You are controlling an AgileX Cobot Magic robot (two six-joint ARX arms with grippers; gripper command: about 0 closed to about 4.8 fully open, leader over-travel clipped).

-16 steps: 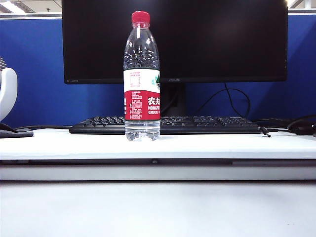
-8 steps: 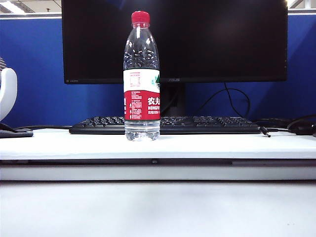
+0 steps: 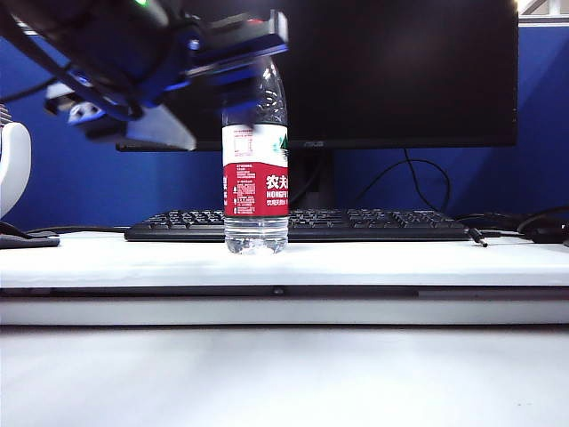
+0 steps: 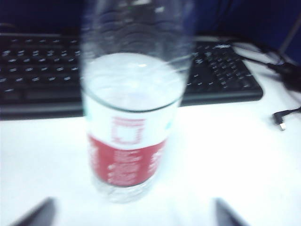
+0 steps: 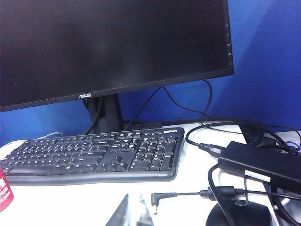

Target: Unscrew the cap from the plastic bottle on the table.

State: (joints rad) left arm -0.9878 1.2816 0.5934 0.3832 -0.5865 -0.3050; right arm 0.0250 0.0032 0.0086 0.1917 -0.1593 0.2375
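Observation:
The plastic bottle (image 3: 255, 178) stands upright on the white table (image 3: 373, 262), in front of the keyboard. My left gripper (image 3: 236, 89) reaches in from the upper left at the bottle's neck, open. One finger (image 3: 240, 40) covers the top, so the cap is hidden. The other finger (image 3: 133, 124) hangs lower on the left. The left wrist view is blurred: the bottle (image 4: 131, 122) fills the middle and the left gripper (image 4: 135, 215) has its dark tips far apart on either side. My right gripper (image 5: 141, 212) is shut and holds nothing; a strip of the bottle's red label (image 5: 3, 193) shows beside it.
A black keyboard (image 3: 298, 225) and a dark monitor (image 3: 373, 71) stand behind the bottle. To the right lie a power adapter (image 5: 258, 162), looped cables and a loose plug (image 5: 157, 197). A white object (image 3: 13, 169) sits at the far left.
The left arm has swung into the exterior view from the upper left, and its gripper now stands open at the bottle's top. The bottle has not moved.

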